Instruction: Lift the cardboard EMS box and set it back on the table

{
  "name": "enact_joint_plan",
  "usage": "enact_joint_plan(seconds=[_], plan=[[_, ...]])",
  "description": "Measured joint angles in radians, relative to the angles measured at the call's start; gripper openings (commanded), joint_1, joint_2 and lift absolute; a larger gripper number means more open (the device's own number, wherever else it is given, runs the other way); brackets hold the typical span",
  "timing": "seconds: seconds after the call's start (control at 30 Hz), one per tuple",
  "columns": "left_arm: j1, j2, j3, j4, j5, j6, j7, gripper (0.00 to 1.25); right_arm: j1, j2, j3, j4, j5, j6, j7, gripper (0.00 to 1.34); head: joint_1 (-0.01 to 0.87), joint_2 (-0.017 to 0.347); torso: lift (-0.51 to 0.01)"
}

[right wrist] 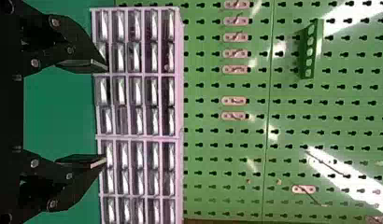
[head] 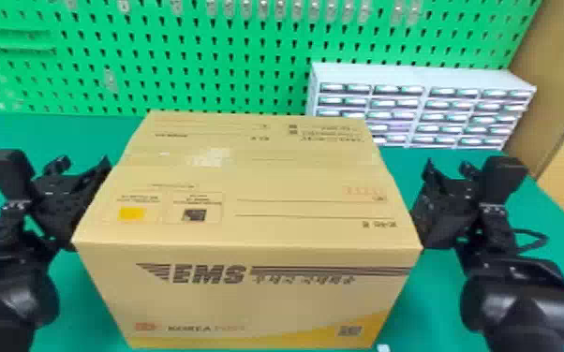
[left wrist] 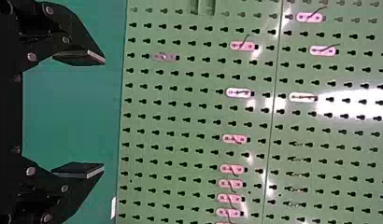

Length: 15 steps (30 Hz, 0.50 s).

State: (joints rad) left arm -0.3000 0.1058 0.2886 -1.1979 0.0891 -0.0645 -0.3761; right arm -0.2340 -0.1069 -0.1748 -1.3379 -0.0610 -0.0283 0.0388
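The cardboard EMS box (head: pixel 257 178) stands upright, its printed front facing me, with the green table (head: pixel 543 210) around it. My left gripper (head: pixel 79 187) is against or close beside the box's left side, and my right gripper (head: pixel 440 201) is likewise at its right side; the contact itself is hidden. In the left wrist view the left gripper (left wrist: pixel 103 114) has its two fingers wide apart with nothing between them. The right wrist view has the right gripper (right wrist: pixel 106 114) open too, its fingers empty. The box's underside is hidden.
Behind the box rises a green pegboard (head: pixel 229 61) with small clear holders. A white drawer cabinet (head: pixel 417 75) stands at the back right of the table, near a brown wall (head: pixel 562 61). A small white piece (head: pixel 382 348) shows by the box's lower right front corner.
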Motion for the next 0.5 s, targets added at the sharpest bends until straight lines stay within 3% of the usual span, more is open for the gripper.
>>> enact_joint_plan(seconds=[0.27,0.5], plan=[[0.001,0.000,0.006,-0.007,-0.001,0.000,0.000,0.81,0.003,0.036,-0.035,-0.022,0.039,0.011,0.000,0.80,0.678,-0.017,-0.098],[0.001,0.000,0.004,-0.008,-0.001,0.000,0.000,0.81,0.001,0.042,-0.038,-0.024,0.056,0.011,0.000,0.80,0.678,-0.017,-0.098]])
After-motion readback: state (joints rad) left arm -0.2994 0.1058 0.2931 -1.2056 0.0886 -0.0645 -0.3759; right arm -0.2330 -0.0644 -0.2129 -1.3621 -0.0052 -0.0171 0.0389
